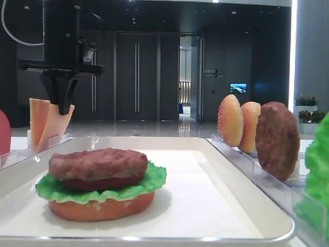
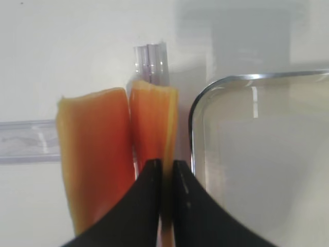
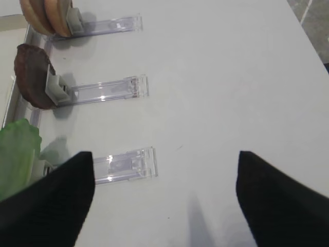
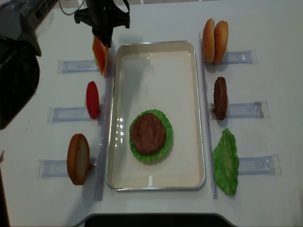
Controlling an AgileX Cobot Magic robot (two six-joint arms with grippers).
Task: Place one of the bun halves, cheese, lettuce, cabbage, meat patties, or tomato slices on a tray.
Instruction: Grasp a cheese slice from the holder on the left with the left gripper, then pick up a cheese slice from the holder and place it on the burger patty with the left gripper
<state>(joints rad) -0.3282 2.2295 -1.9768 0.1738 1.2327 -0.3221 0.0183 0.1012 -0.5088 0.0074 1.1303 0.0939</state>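
Two pale orange cheese slices stand in a clear holder just left of the white tray [image 2: 191, 118]. My left gripper [image 2: 167, 167] is shut on the top edge of the cheese slice [image 2: 154, 113] nearer the tray, while the other slice [image 2: 92, 154] stands free beside it. From above, the left gripper [image 4: 105, 35] hangs over the cheese [image 4: 99, 54] at the tray's [image 4: 156, 43] far left corner. On the tray lies a bun half [image 1: 100, 208] with lettuce [image 1: 51, 188] and a meat patty [image 1: 97, 163] stacked on it. My right gripper [image 3: 164, 195] is open over bare table.
Left of the tray stand a tomato slice [image 4: 93, 99] and a bun half [image 4: 78, 158] in clear holders. To its right stand two bun halves [image 4: 215, 34], a meat patty [image 4: 220, 97] and a lettuce leaf [image 4: 226, 161]. Clear holder rails [image 3: 123, 167] lie near the right gripper.
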